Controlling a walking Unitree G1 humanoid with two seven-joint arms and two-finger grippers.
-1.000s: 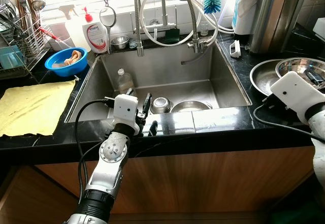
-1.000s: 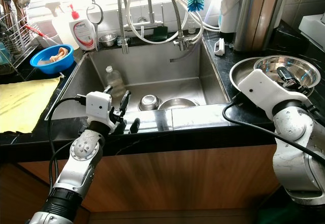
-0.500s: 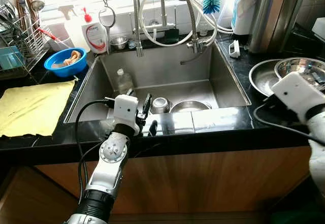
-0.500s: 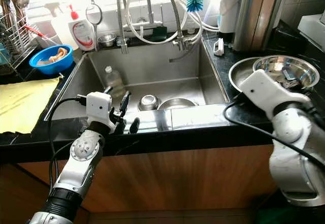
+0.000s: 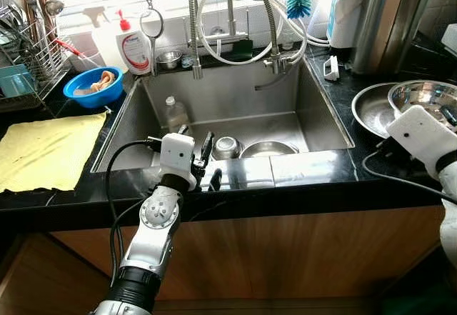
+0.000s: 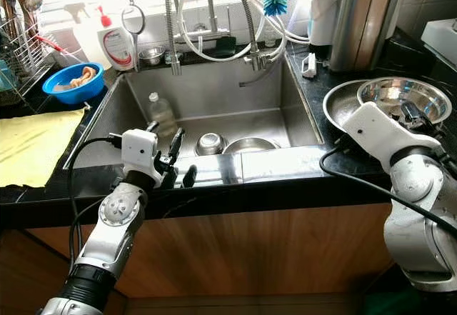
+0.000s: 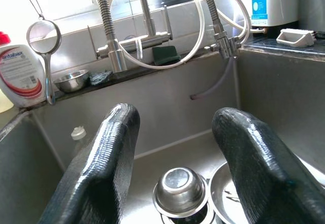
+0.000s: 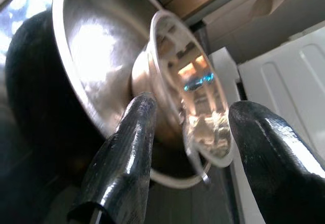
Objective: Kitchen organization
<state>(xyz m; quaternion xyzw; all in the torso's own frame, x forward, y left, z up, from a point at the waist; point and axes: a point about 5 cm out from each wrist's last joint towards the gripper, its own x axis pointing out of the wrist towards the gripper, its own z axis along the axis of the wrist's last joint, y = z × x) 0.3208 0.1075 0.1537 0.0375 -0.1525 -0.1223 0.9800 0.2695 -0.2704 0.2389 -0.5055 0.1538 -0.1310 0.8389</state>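
Left end effector [image 5: 208,161] hangs open over the sink [image 5: 323,118]; its wrist view reveals a small steel cup [image 7: 180,188]. Right end effector [image 8: 188,148] straddles a bowl [image 8: 190,102] rim, open.

Right arm: its white wrist housing [image 6: 375,131] sits slightly lower and further right along the counter than a second ago.
Right gripper [image 8: 189,132]: it stays at the steel bowl [image 6: 403,99], fingers spread either side of the rim.
Camera: the whole scene shifts slightly between frames.
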